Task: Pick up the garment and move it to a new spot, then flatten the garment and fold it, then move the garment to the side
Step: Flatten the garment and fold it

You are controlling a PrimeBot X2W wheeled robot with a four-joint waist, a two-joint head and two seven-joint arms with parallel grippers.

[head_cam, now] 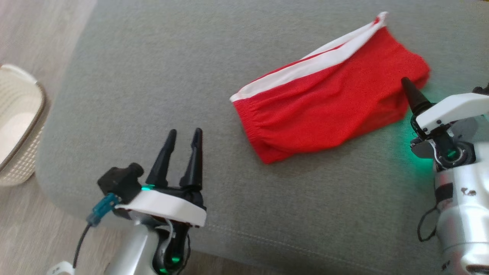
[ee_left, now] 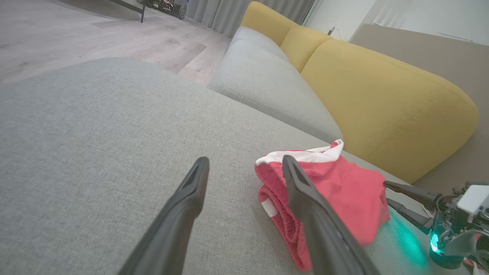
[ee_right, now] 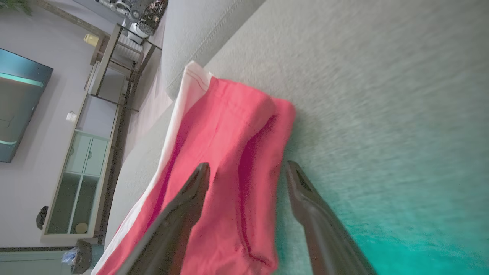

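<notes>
We see the garment [head_cam: 328, 103], red with a white band along its far side, lying on the right half of the grey cushion [head_cam: 153, 76]. It looks like a folded packet. Its long axis runs on a slant, from the cushion's middle up toward the far right corner.

The right gripper [ee_right: 247, 167] is the nearer one by far. It sits at the garment's right-hand short end, and its fingers stand apart with nothing between them. In the right wrist view one finger lies over the red cloth and the other over bare cushion, so the cloth's edge runs between them. We cannot tell whether either tip touches the fabric.

The left gripper [head_cam: 185, 131] hangs near the cushion's front left edge, fingers likewise spread and empty. The garment lies well apart from it, ahead and to its right, with the nearer short end pointing its way.

We judge the fold done and the shift to the side left. The right arm is placed to pinch its end, while the left would have to reach across to the opposite end.
</notes>
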